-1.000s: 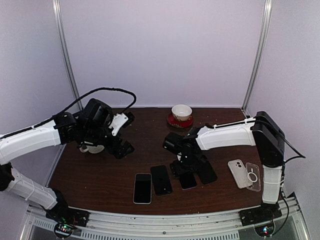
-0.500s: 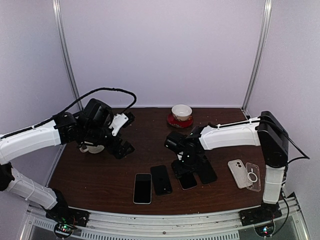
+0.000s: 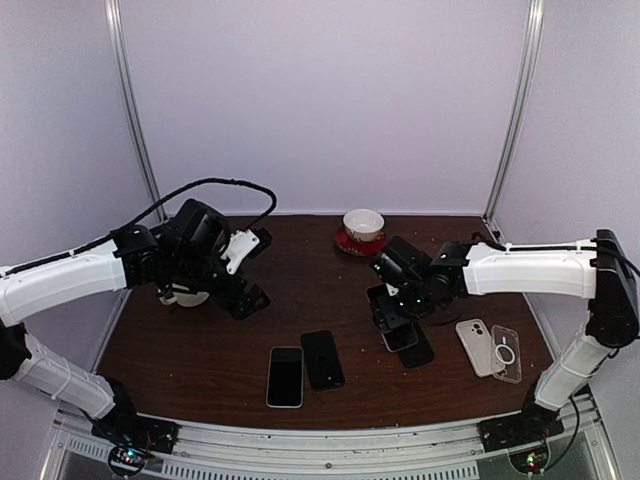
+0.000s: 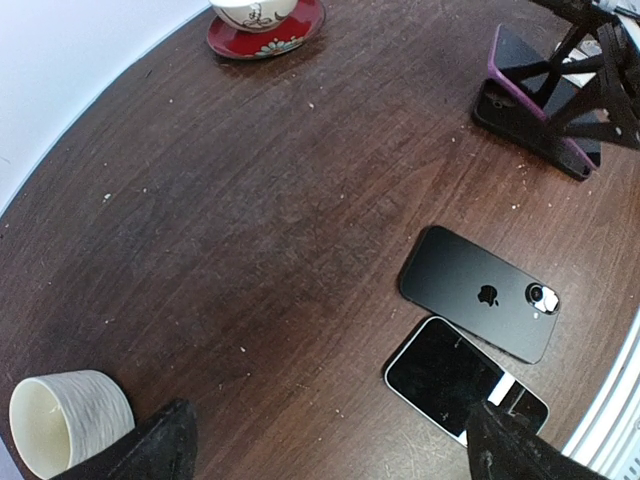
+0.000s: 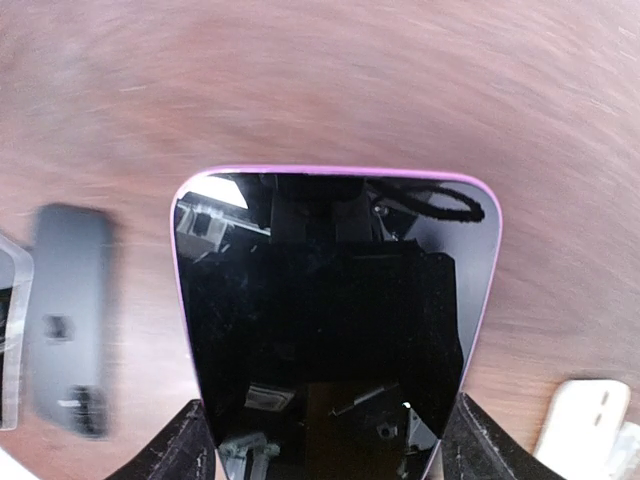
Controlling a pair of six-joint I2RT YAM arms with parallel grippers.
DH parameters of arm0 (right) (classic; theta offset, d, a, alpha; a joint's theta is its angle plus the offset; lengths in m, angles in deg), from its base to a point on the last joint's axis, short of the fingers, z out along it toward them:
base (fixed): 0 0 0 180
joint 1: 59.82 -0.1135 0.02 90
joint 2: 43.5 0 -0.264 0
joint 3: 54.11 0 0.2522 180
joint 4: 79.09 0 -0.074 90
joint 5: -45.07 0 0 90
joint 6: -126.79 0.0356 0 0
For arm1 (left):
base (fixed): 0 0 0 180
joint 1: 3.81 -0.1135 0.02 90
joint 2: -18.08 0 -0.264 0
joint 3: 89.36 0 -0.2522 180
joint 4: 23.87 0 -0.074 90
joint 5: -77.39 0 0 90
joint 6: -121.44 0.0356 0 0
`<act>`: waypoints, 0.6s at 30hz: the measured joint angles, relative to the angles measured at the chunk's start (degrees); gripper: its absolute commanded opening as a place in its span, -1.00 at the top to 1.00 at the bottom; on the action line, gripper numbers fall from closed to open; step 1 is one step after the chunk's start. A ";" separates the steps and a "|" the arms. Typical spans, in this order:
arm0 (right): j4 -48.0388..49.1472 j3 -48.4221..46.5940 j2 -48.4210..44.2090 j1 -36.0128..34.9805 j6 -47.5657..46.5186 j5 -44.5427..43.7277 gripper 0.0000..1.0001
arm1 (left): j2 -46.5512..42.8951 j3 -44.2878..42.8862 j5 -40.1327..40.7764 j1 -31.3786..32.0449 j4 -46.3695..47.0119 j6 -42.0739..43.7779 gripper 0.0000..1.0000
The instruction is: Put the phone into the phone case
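On the table (image 3: 200,350), at 6 o'clock by the near edge, two phones lie side by side and almost touching: a white-rimmed phone (image 3: 285,376) screen up, and at its 2 o'clock a black phone (image 3: 322,359) back up with its camera lens showing. At 4 o'clock lies the clear phone case (image 3: 507,353), flat, with a ring printed in it. A white phone (image 3: 473,345) rests back up against its 9 o'clock side.

The phone (image 5: 330,320) sits a little right of the table's centre, at about 3 o'clock. It has a dark screen and a purple rim, and it is tilted, at least partly off the wood. The right gripper (image 3: 393,318) is clamped on it, with one finger (image 5: 190,440) pressed against each long edge. Just at the phone's 5 o'clock a dark slab (image 3: 418,352) lies flat on the wood — phone or case, I cannot tell which.

At 9 o'clock the left gripper (image 3: 248,298) hovers over bare wood. Its fingers (image 4: 150,450) are spread wide and hold nothing. A ribbed white cup (image 4: 65,420) lies on its side just beside it, toward the table's left edge.

At 12 o'clock, by the back wall, a patterned bowl (image 3: 363,222) sits on a red saucer (image 3: 352,243) — well apart from both arms.
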 measured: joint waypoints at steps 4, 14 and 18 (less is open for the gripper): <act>4.15 10.16 -6.78 5.07 -2.67 -3.04 -0.04 | 0.07 0.00 0.02 0.00 -0.02 0.17 -0.95; 12.22 15.69 -7.10 5.07 -1.27 -5.07 0.02 | 1.42 0.00 0.00 0.00 0.00 0.31 -0.95; 14.51 17.49 -6.51 4.11 0.42 -5.11 0.03 | 1.64 0.00 0.00 0.00 -0.02 0.33 -0.95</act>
